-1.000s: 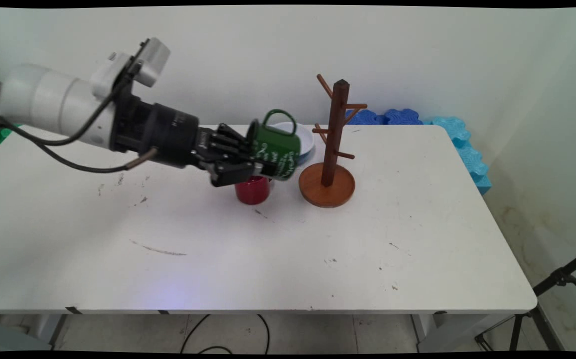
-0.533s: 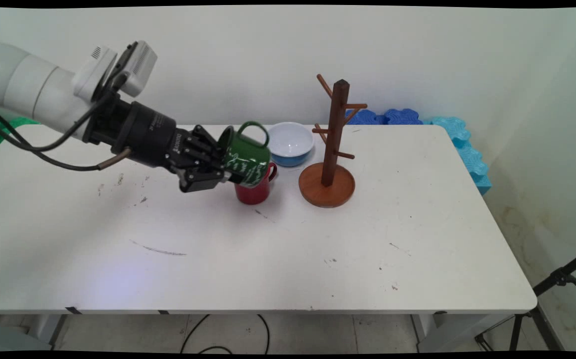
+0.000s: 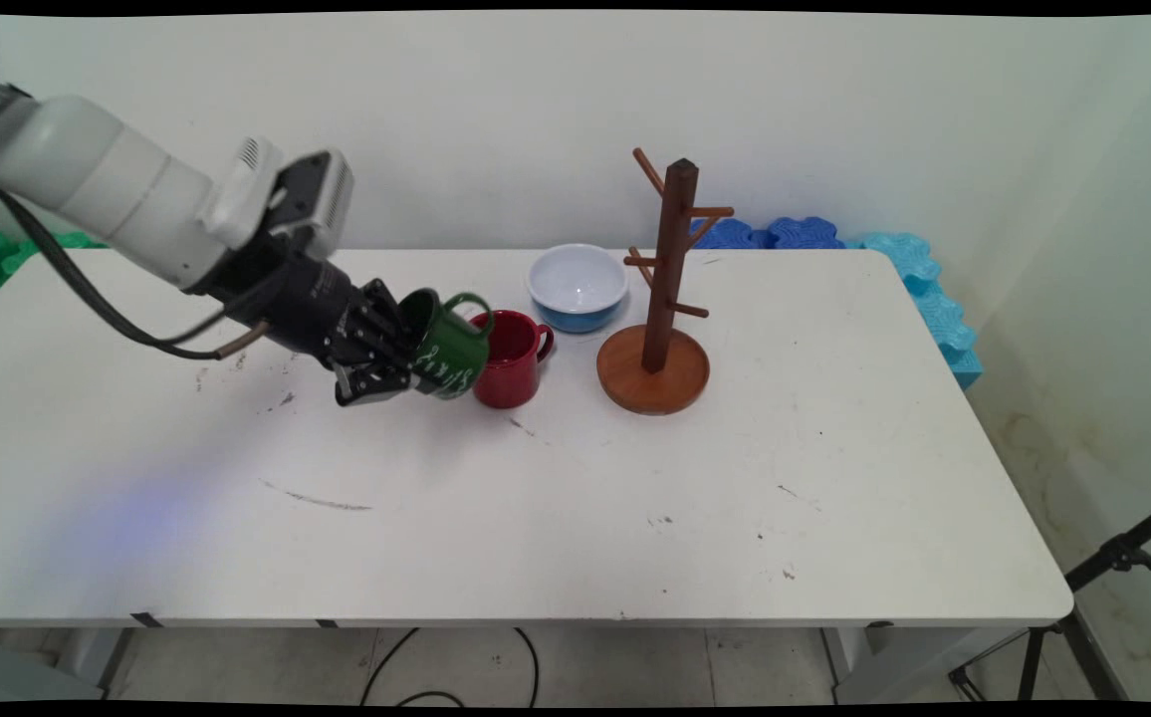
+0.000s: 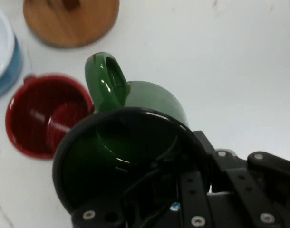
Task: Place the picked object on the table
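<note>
My gripper (image 3: 406, 363) is shut on the rim of a green mug (image 3: 451, 344) with white lettering, held tilted just above the table, its mouth toward the hand and its handle up. In the hand view the green mug (image 4: 149, 104) fills the middle, with my gripper (image 4: 183, 190) clamped on its rim. A red mug (image 3: 511, 358) stands upright right beside it on its right, handle to the right; whether the two touch I cannot tell. The red mug (image 4: 43, 116) shows its hollow inside in the hand view.
A wooden mug tree (image 3: 663, 289) on a round base (image 4: 71, 21) stands right of the red mug. A blue bowl with a white inside (image 3: 577, 287) sits behind, near the far edge. Blue foam pieces (image 3: 894, 269) lie at the far right corner.
The gripper has carried the green mug left and down, away from the mug tree, to a spot low over the table left of the red mug. The bowl and red mug are uncovered.
</note>
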Robot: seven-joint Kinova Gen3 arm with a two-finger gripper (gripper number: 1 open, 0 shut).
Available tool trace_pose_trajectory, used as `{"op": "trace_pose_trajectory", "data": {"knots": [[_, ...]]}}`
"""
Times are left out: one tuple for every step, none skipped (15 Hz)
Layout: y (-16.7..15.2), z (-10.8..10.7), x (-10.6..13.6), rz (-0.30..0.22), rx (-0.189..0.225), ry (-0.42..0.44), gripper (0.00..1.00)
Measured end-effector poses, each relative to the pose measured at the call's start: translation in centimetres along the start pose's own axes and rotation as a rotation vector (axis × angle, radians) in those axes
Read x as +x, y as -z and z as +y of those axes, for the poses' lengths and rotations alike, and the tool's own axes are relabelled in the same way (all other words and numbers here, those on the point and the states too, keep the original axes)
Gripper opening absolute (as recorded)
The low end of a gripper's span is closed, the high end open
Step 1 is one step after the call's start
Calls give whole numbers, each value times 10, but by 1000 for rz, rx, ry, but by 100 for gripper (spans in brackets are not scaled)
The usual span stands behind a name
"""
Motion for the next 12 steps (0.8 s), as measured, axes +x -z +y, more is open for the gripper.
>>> {"op": "trace_pose_trajectory", "data": {"knots": [[-3,-1,0,-21,1,-2,0],[-9,-2,1,-56,2,-6,0],[-14,-3,1,-81,1,-13,0],[-20,-3,3,-107,-1,-24,0],[-25,-3,5,-127,-2,-36,0],[-30,-3,8,-148,-5,-50,0],[-35,-3,11,-168,-7,-65,0],[-39,-3,13,-186,-8,-79,0],[-42,-3,14,-199,-8,-88,0],[-45,-3,16,-217,-8,-101,0],[-47,-3,18,-230,-8,-109,0],[-50,-3,20,-249,-7,-121,0]]}}
